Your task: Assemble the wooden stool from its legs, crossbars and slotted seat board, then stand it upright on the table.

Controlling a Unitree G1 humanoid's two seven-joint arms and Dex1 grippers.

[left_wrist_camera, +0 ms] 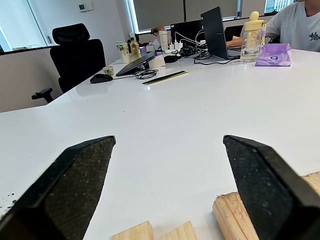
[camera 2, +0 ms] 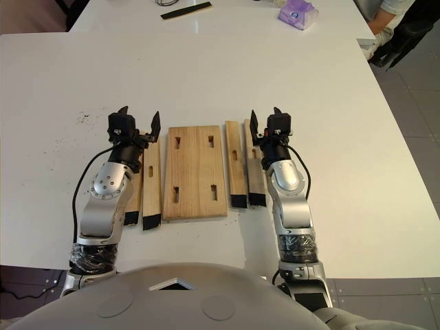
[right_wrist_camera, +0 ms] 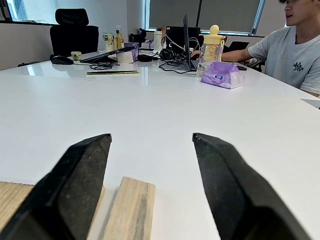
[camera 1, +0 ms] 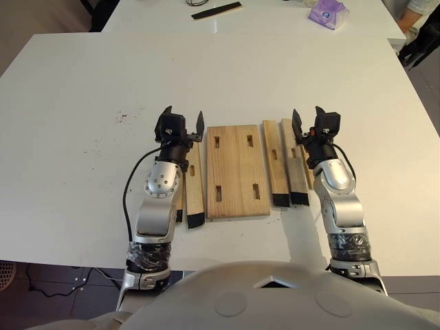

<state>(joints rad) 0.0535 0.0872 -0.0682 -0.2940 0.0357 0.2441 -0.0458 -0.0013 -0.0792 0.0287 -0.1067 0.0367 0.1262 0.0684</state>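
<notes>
Now the seat board lies flat on the table between both arms, its long side pointing away from the robot. The left gripper is spread wide over the far end of the left leg. The right gripper is spread wide over the right legs. Each arm is nearest its own sticks.

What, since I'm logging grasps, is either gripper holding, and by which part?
Nothing is held. The left gripper and right gripper are both open, over the wooden legs beside the seat board.
</notes>
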